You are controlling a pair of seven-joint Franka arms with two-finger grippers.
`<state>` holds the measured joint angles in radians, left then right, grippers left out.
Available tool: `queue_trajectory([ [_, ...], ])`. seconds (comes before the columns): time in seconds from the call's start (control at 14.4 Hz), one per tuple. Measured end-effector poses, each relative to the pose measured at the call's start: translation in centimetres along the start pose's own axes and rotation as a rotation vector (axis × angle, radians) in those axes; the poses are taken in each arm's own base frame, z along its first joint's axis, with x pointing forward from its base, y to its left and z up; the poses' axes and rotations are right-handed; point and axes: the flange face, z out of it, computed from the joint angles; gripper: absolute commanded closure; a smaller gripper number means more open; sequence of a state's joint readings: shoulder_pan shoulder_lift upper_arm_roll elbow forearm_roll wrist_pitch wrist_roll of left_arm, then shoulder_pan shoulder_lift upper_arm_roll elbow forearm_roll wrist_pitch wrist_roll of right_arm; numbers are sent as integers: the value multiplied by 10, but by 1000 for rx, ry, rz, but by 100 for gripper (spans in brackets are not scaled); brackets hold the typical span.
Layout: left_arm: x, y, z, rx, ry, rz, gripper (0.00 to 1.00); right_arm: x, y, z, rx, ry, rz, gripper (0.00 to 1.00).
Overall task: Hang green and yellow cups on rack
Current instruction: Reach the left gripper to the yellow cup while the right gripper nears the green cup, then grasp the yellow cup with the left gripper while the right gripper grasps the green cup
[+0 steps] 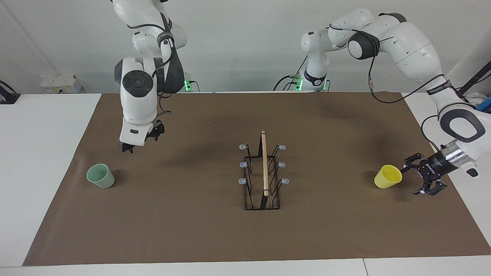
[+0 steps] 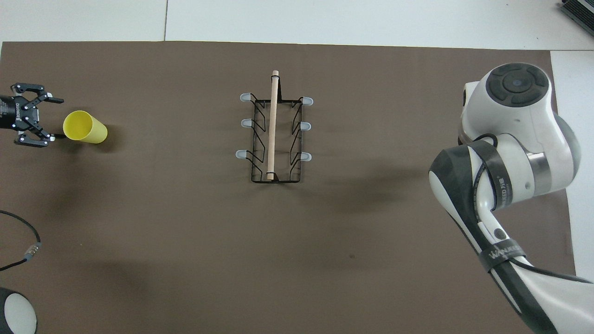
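Note:
The pale green cup stands upright on the brown mat toward the right arm's end of the table; the right arm hides it in the overhead view. My right gripper hangs in the air a little above it and nearer to the robots. The yellow cup stands toward the left arm's end. My left gripper is low beside it, open, pointing sideways at the cup, with its fingertips at the rim. The black wire rack with a wooden rod stands mid-table, all pegs bare.
The brown mat covers most of the white table. A small white box sits off the mat near the right arm's base. A loose black cable lies near the left arm's base.

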<state>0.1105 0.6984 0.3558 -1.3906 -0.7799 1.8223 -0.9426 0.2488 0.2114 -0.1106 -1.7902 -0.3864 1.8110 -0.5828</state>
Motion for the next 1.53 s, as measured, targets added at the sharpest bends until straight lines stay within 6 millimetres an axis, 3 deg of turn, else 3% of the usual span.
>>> queue_trajectory([
  [0.14,3,-15,5,12,-29,-50,0,6,-3,6,-101,-84,-158,0],
  [0.35,8,-40,14,2,-114,-126,0,26,-32,4,-201,-155,-279,0],
  [0.63,17,-63,36,-125,-202,-268,0,23,-31,18,-310,-291,-473,0],
  [0.9,6,-64,58,-212,-216,-334,0,24,-37,63,-415,-371,-701,0],
  [1.18,-9,-61,66,-213,-224,-327,0,35,-44,112,-452,-457,-795,0],
  [1.25,-12,-61,67,-211,-226,-322,4,39,-45,123,-461,-469,-784,0],
  [1.46,-18,-59,67,-211,-229,-306,90,43,-43,151,-501,-492,-760,0],
  [1.53,-19,-59,65,-212,-230,-289,100,43,-44,163,-520,-499,-761,0],
])
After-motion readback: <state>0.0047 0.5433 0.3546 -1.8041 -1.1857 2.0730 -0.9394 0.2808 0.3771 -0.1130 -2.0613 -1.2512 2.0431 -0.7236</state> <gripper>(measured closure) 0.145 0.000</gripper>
